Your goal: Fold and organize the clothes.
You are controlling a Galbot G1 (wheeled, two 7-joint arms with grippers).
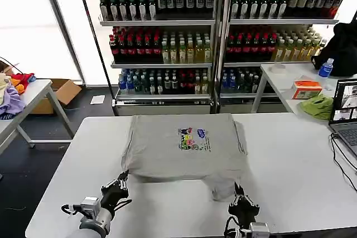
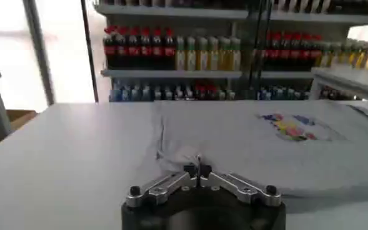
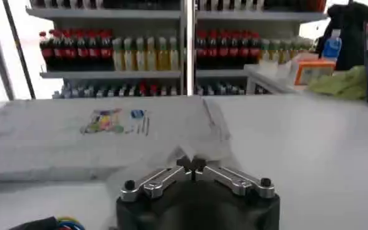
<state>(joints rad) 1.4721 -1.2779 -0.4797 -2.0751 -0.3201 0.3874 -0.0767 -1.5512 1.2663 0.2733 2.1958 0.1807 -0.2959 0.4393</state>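
Observation:
A light grey shirt (image 1: 184, 149) with a small multicoloured chest graphic (image 1: 193, 139) lies spread on the white table (image 1: 290, 182), its near right part bunched into a lump. My left gripper (image 1: 120, 182) is at the shirt's near left corner, shut on a pinch of its fabric (image 2: 190, 156). My right gripper (image 1: 240, 196) sits at the bunched near right corner and is shut on the cloth there (image 3: 193, 150). In the wrist views the left gripper (image 2: 197, 167) and the right gripper (image 3: 193, 164) each have their fingertips closed together under a raised peak of grey fabric.
Shelves of bottles (image 1: 167, 43) stand behind the table. At the right are a laptop (image 1: 346, 110) with cables (image 1: 340, 160), and a side table with a lime-green cloth (image 1: 317, 106) and an orange box (image 1: 307, 89). Purple and orange fabrics (image 1: 11, 96) lie on a table at the left.

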